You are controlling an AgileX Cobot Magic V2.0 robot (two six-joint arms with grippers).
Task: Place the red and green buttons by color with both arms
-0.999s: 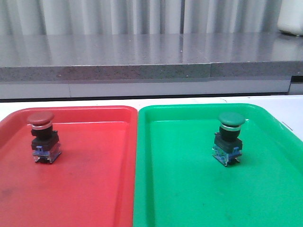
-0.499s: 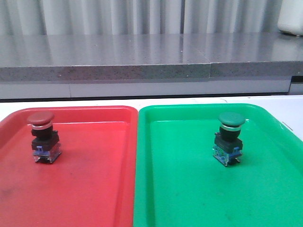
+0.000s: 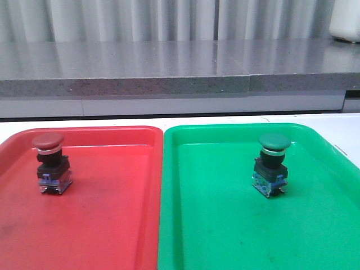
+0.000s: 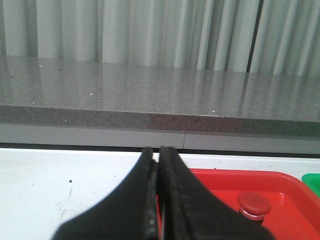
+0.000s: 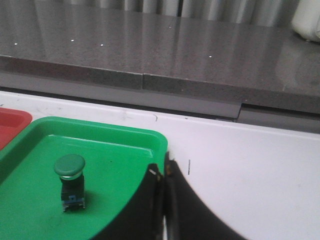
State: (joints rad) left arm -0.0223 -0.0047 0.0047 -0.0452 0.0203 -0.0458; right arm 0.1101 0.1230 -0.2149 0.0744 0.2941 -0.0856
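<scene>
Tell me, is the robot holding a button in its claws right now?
No. Both claws, left and right, are shut on nothing. The red button stands in the red tray, the green button in the green tray.

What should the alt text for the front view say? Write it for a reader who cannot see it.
A red button stands upright in a red tray on the left, and a green button stands upright in a green tray on the right. Behind runs a grey counter; no end effector shows.
</scene>
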